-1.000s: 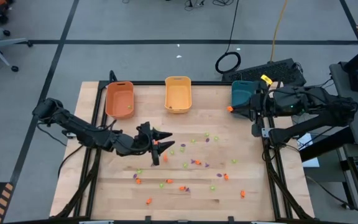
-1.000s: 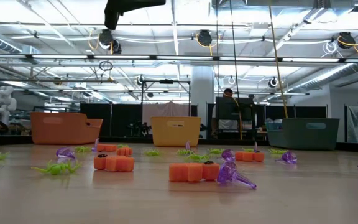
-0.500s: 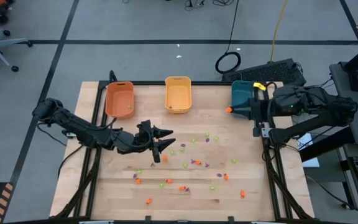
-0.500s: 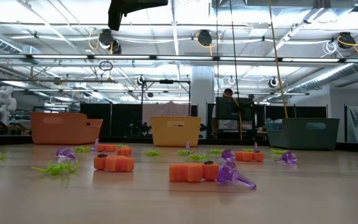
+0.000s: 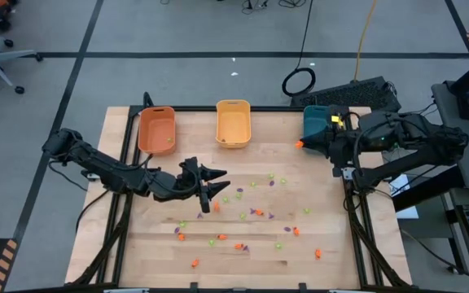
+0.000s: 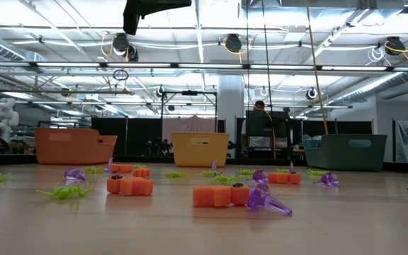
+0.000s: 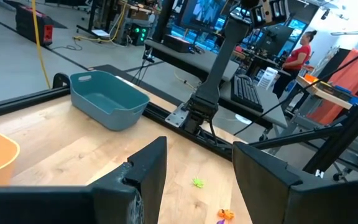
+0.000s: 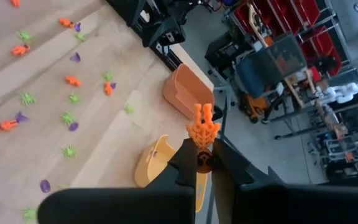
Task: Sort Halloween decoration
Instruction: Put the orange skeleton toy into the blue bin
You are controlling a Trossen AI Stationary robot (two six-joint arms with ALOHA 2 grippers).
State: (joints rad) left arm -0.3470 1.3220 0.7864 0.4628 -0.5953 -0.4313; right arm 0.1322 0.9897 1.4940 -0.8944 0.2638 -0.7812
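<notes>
While the right end effector [image 5: 303, 144] pinches a tiny orange plastic skeleton trinket [image 8: 203, 130] just beside the teal oblong plastic bin [image 5: 316, 121], left end effector [image 5: 216, 184] gaping empty over the pale wooden table [image 5: 332, 244], orange, green and purple trinkets [image 5: 255, 213] scattered nearer than the bin, glossy orange bin [image 5: 156, 129], yellow bin [image 5: 233, 123] alongside

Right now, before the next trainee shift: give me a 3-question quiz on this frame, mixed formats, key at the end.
1. True or false: the right gripper is shut on an orange trinket.
2. Multiple choice: the bin nearest the right gripper in the high view is A) the orange bin B) the yellow bin C) the teal bin.
3. Fill in: the left gripper hovers over the table with its fingers ____ and nothing between them.

Key: 1 true; 2 C; 3 open.
</notes>
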